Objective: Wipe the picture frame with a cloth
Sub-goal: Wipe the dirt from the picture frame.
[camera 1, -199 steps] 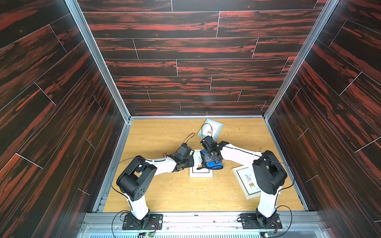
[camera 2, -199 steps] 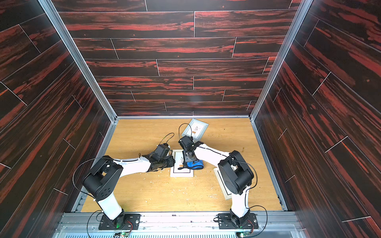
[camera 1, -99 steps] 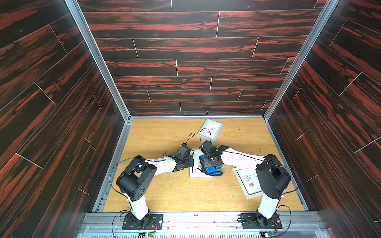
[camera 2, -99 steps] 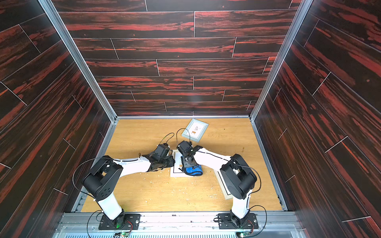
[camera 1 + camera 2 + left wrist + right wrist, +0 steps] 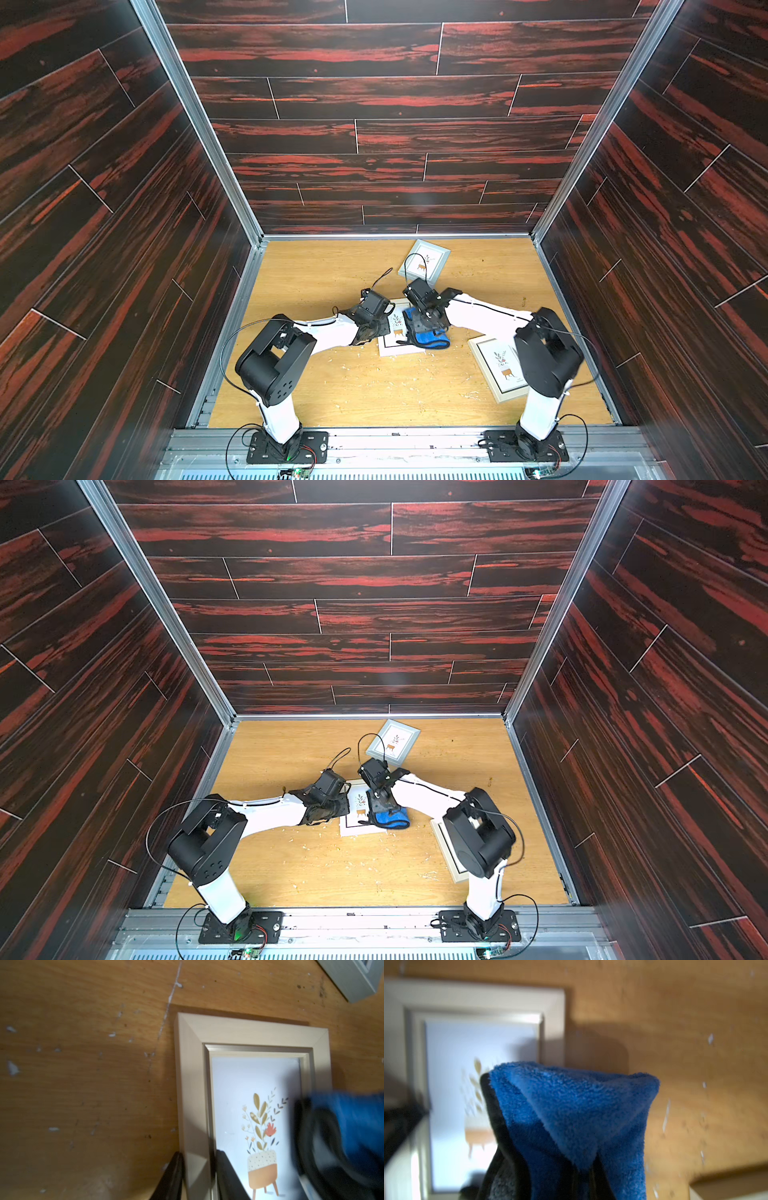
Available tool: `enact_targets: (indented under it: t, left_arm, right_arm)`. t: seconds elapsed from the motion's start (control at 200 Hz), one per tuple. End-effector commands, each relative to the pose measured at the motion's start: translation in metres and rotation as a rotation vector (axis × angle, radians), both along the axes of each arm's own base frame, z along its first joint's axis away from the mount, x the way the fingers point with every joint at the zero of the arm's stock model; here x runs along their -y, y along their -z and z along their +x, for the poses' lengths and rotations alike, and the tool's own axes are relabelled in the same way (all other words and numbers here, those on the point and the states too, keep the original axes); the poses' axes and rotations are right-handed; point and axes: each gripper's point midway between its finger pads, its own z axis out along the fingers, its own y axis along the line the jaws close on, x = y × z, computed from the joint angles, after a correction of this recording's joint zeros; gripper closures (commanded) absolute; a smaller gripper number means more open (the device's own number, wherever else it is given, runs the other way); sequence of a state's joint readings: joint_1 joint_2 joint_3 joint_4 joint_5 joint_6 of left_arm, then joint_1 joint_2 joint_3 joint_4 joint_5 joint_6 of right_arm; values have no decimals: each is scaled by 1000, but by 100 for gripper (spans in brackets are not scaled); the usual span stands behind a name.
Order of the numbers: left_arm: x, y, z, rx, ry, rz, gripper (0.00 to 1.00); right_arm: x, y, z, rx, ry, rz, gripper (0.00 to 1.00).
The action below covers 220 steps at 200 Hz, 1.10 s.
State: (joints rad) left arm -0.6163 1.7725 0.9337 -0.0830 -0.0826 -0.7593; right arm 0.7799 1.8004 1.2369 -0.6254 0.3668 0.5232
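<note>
Wiping step in hand. Right gripper (image 5: 429, 320) is clenched on the cloth (image 5: 430, 338), a bunched blue wad hanging from its jaws. In both top views the cloth rests on the right half of the frame (image 5: 395, 351) at picture centre. It spills past the frame's right edge onto the table (image 5: 332, 395).

Left gripper (image 5: 198, 1176) straddles the frame's left rail, one jaw outside, one on the glass side, both touching. It is grasping the rail, pinning the frame.

Left half of the glass, with the plant print, is not under the cloth. Next move, likely: drag the cloth leftward across the glass, keep pressure down, and stop short of the left jaws.

Grey frame (image 5: 424, 261) upper centre and third frame (image 5: 496, 370) lower right both lie apart.
</note>
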Motion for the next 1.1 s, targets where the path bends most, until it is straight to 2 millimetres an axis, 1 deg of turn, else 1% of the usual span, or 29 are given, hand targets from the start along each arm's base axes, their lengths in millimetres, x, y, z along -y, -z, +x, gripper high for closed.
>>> enact_targets:
  t: [0.0, 0.1, 0.155, 0.22, 0.261, 0.356, 0.421, 0.456, 0.476, 0.531, 0.616, 0.671, 0.706, 0.747, 0.807, 0.872, 0.927, 0.972, 1.012, 1.037, 1.097]
  left_arm:
    - [-45, 43, -36, -168, -66, 189, 70]
    - [-43, 46, -37, -171, -80, 174, 70]
    - [-42, 46, -37, -167, -91, 160, 70]
    - [-41, 46, -38, -162, -103, 146, 70]
    - [-41, 46, -39, -162, -110, 141, 71]
    - [-43, 45, -41, -156, -129, 129, 71]
    - [-44, 44, -41, -150, -142, 120, 71]
    - [-43, 44, -41, -149, -148, 113, 71]
    - [-43, 44, -41, -150, -150, 111, 71]
    - [-41, 45, -41, -151, -157, 102, 71]
    - [-39, 45, -39, -149, -159, 89, 71]
    - [-38, 44, -39, -148, -161, 86, 71]
    - [-38, 44, -39, -147, -162, 85, 71]
    - [-38, 43, -38, -145, -161, 82, 71]
    - [-38, 43, -39, -143, -155, 79, 71]
    - [-37, 42, -40, -133, -152, 62, 71]
    - [-37, 43, -40, -130, -155, 58, 71]
    - [-36, 43, -39, -128, -155, 53, 71]
    - [-35, 43, -39, -129, -157, 49, 71]
    - [-35, 43, -39, -128, -156, 46, 71]
    - [-34, 43, -39, -126, -155, 44, 71]
  right_arm:
    - [-11, -4, -29, -57, -19, 60, 100]
    - [-37, -2, -40, -74, -46, 108, 100]
    - [-49, 1, -42, -83, -48, 134, 100]
    - [-53, 7, -40, -85, -31, 142, 100]
    - [-46, 10, -37, -78, -6, 112, 100]
    - [-12, 17, -26, -58, 61, 12, 100]
    - [8, 19, -21, -55, 92, -19, 100]
    - [13, 18, -19, -50, 100, -19, 100]
    - [12, 16, -19, -45, 97, -13, 100]
    - [0, 11, -20, -52, 74, 42, 100]
    - [-42, 3, -30, -77, 0, 170, 100]
    - [-66, 1, -40, -93, -37, 212, 100]
    - [-76, 3, -45, -105, -53, 219, 100]
    - [-80, 7, -49, -116, -53, 212, 100]
    - [-70, 16, -49, -129, -28, 186, 100]
    - [-41, 23, -43, -130, 28, 146, 100]
    - [-16, 24, -36, -111, 67, 113, 100]
    - [-2, 24, -33, -97, 83, 86, 100]
    - [2, 22, -32, -90, 82, 73, 100]
    - [1, 21, -32, -94, 76, 77, 100]
    - [-15, 19, -36, -111, 46, 131, 100]
